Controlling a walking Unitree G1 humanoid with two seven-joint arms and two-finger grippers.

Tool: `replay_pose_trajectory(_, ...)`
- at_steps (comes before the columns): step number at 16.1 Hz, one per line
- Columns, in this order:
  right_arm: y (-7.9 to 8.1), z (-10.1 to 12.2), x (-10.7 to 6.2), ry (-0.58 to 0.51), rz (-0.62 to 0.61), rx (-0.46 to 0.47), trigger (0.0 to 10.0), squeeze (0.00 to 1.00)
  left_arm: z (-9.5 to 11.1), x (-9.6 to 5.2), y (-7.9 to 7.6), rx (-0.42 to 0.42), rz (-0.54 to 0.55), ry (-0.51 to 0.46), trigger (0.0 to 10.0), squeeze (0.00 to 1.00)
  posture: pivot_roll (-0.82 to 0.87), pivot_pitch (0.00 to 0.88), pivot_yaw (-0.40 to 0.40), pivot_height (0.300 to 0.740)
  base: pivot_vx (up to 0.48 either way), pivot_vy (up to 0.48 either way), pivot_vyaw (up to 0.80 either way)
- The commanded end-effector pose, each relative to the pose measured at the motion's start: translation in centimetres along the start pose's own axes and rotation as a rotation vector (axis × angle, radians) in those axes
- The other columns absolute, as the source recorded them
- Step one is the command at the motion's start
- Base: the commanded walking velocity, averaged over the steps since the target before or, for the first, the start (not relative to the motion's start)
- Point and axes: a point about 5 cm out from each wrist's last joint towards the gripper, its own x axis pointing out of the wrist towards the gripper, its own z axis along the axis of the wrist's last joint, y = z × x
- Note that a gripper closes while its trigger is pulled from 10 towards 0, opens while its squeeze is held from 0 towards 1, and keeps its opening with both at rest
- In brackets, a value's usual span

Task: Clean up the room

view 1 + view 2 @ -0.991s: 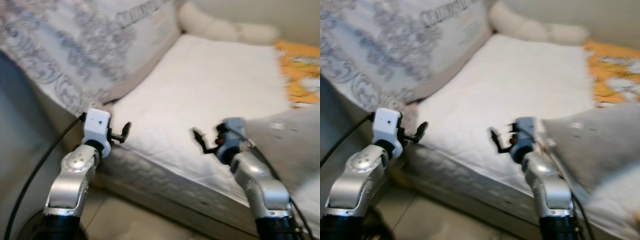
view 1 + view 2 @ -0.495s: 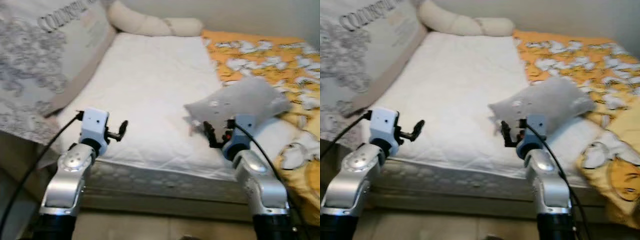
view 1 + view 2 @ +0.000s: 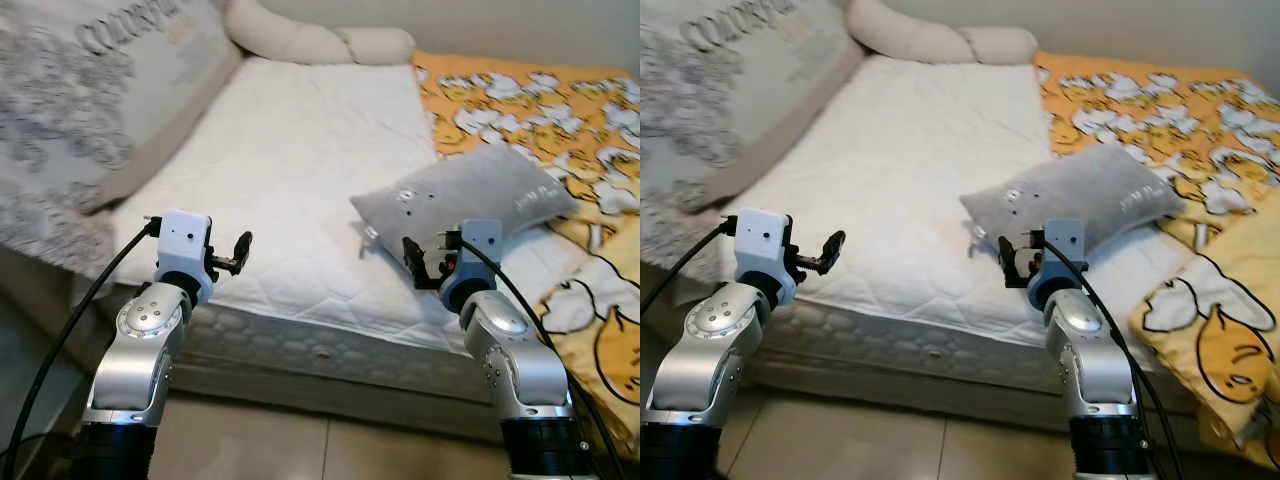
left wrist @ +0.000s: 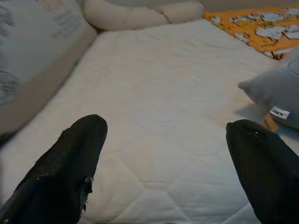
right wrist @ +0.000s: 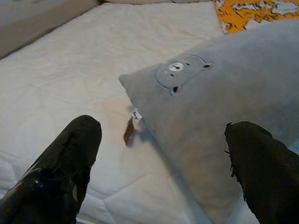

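A grey pillow [image 3: 470, 195] with a small bear face [image 5: 180, 72] lies on the white mattress [image 3: 300, 150], its far end resting on an orange duck-print blanket [image 3: 540, 90]. My right gripper [image 3: 418, 264] hovers open just in front of the pillow's near corner, a little short of it, with nothing between its fingers [image 5: 74, 154]. My left gripper [image 3: 238, 253] is open as well, held over the mattress's front edge to the left. It points across bare sheet, its fingers [image 4: 79, 154] empty.
A cream bolster [image 3: 320, 42] lies along the head of the bed. A large grey-patterned cushion [image 3: 80, 100] leans over the bed's left side. Tiled floor [image 3: 300, 440] runs along the mattress's front edge. A small tag [image 5: 129, 129] hangs at the pillow's corner.
The head camera has swung to the right, bringing the grey pillow and the orange blanket fully into view. Both arms hold the same raised, open pose; the picture is sharper now.
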Motion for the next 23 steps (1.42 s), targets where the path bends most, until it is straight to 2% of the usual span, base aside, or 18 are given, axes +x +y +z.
replay_pose_trajectory(1, -0.09, 0.68, 0.25, -0.021, -0.011, -0.014, 10.0, 0.00, 0.48, 0.18, 0.24, 0.013, 0.005, -0.016, 10.0, 0.00, 0.01, 0.000, 0.007, 0.740, 0.270, 0.000, 0.00)
replay_pose_trajectory(6, 0.17, 0.87, 0.36, -0.028, 0.017, -0.032, 10.0, 0.00, 0.68, 0.28, 0.18, 0.005, 0.002, -0.034, 10.0, 0.00, 0.02, 0.000, 0.001, 0.740, 0.315, 0.000, 0.00)
replay_pose_trajectory(10, 0.71, 0.91, 0.53, -0.064, 0.004, -0.105, 10.0, 0.00, 0.60, 0.38, 0.39, 0.009, 0.009, -0.032, 10.0, 0.00, 0.01, 0.000, 0.006, 0.740, 0.340, 0.000, 0.00)
replay_pose_trajectory(15, 0.47, 0.45, 0.52, -0.011, 0.038, -0.038, 10.0, 0.00, 0.55, 0.39, 0.47, 0.014, 0.007, -0.029, 10.0, 0.00, 0.02, 0.000, 0.004, 0.740, 0.346, 0.000, 0.00)
replay_pose_trajectory(17, 0.40, 0.33, 0.53, -0.007, 0.032, -0.012, 10.0, 0.00, 0.60, 0.39, 0.44, 0.013, 0.004, -0.030, 10.0, 0.00, 0.02, 0.000, 0.001, 0.740, 0.347, 0.000, -0.78)
replay_pose_trajectory(19, 0.19, 0.32, 0.54, -0.012, 0.014, -0.019, 10.0, 0.00, 0.56, 0.42, 0.45, 0.013, 0.002, -0.030, 10.0, 0.00, 0.02, 0.000, 0.005, 0.740, 0.349, 0.000, 0.00)
replay_pose_trajectory(22, 0.08, 0.41, 0.55, -0.006, 0.014, 0.017, 10.0, 0.00, 0.53, 0.40, 0.43, 0.014, 0.003, -0.030, 10.0, 0.00, 0.02, 0.000, 0.005, 0.740, 0.349, 0.000, 0.00)
replay_pose_trajectory(23, 0.03, 0.37, 0.52, -0.007, 0.012, -0.001, 10.0, 0.00, 0.52, 0.38, 0.45, 0.015, 0.004, -0.030, 10.0, 0.00, 0.01, 0.000, 0.008, 0.740, 0.349, 0.000, 0.00)
